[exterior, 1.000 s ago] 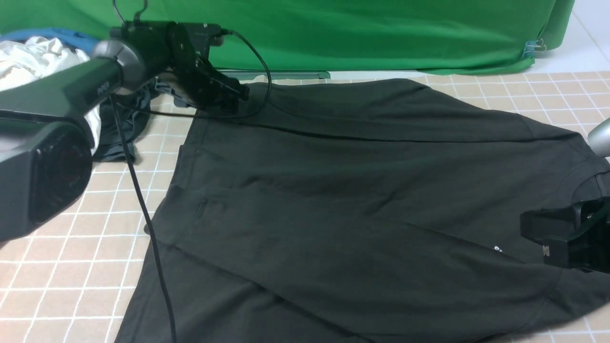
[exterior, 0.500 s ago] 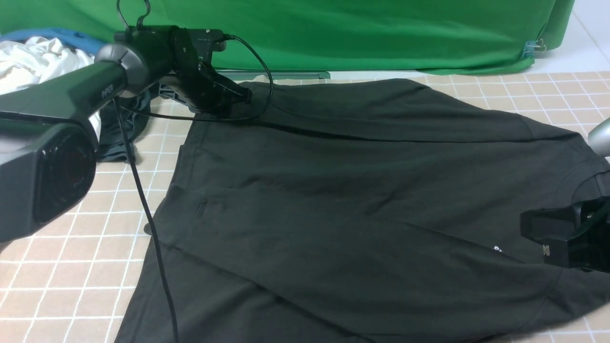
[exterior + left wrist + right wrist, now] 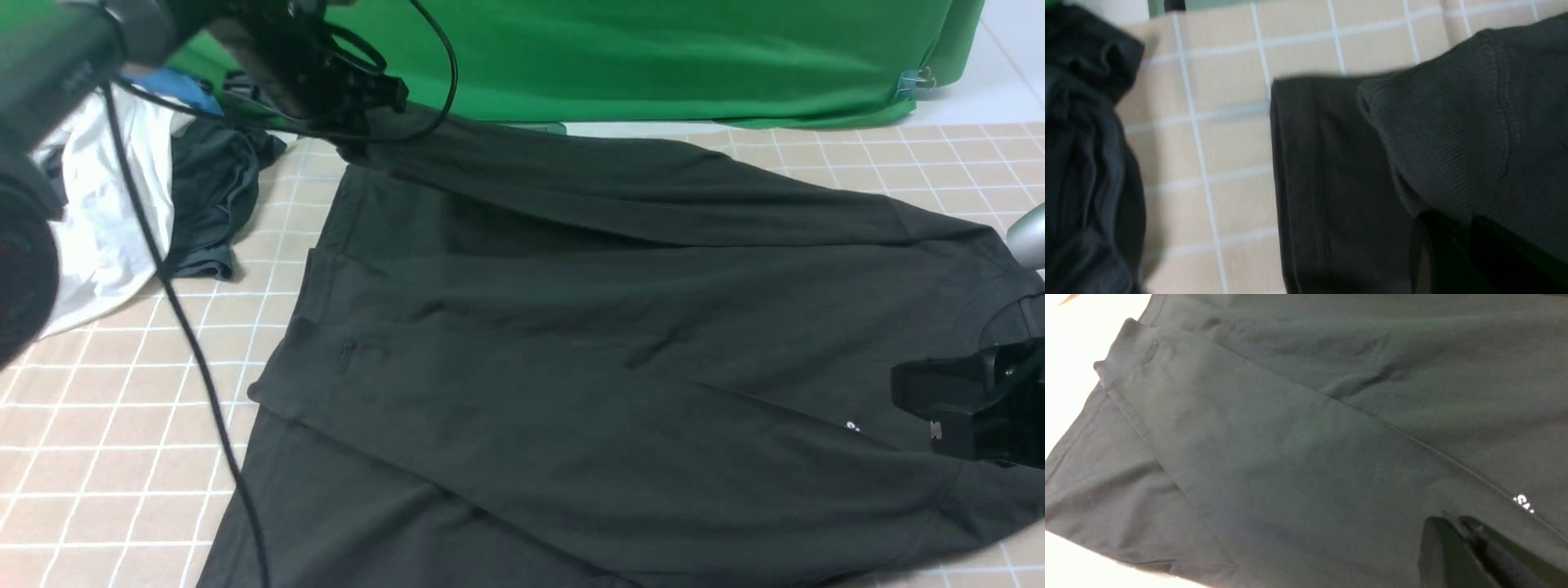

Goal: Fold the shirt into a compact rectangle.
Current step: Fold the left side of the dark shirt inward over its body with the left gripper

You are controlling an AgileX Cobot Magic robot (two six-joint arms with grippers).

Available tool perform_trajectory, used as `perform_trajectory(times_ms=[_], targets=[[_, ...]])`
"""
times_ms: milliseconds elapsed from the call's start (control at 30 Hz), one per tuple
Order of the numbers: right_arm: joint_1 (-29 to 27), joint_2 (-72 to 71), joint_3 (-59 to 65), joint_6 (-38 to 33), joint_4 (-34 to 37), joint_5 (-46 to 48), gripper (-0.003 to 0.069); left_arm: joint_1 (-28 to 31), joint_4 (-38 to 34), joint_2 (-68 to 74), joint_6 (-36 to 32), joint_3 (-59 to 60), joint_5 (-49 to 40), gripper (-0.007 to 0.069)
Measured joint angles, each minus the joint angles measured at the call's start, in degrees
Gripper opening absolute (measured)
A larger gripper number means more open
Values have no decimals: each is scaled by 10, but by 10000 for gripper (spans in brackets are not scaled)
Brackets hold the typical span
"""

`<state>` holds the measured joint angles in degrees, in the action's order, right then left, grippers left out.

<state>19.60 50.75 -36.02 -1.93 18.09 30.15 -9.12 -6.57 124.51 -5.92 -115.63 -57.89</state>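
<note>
The black shirt (image 3: 571,327) lies spread over the checked table, with its collar at the right and one long sleeve folded across the body. A bit of white print (image 3: 853,426) shows near my right gripper (image 3: 902,392). That gripper stands shut just above the chest, its fingertips (image 3: 1449,524) together with nothing between them. At the far left my left gripper (image 3: 390,96) is shut on the shirt's other sleeve and holds its cuff (image 3: 1445,134) off the table. The sleeve slopes from there down to the shoulder. The neck label is hidden.
A white garment (image 3: 98,220) and a smaller dark grey-green garment (image 3: 212,196) are heaped at the left, over something blue (image 3: 180,86). A green backdrop (image 3: 653,57) closes the far side. The left arm's black cable (image 3: 188,327) hangs over the tablecloth (image 3: 106,425).
My left gripper has risen and drawn back to the left, pulling the far sleeve up off the table. The right gripper has not moved.
</note>
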Motion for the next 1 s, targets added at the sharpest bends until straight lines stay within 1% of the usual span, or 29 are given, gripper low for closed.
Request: perform_trajectory(times_ms=[33,233,300,467,667,833,1000], targets=[[0,0,0,0,0,0,60,0,0,-1,1,0,-3,35],[0,0,0,-2,-1,2,67,0,-1,-21,0,0,-103,35],[0,0,0,-9,-1,2,71,0,-2,-23,0,1,-114,35],[0,0,2,-13,-1,9,72,0,-2,-46,17,32,-115,35],[0,0,4,-13,-1,15,71,0,0,-106,43,153,-118,35],[0,0,4,-13,-2,15,78,0,-9,-111,45,222,-109,35],[0,0,4,-16,-2,14,87,0,-29,-111,47,257,-106,36]])
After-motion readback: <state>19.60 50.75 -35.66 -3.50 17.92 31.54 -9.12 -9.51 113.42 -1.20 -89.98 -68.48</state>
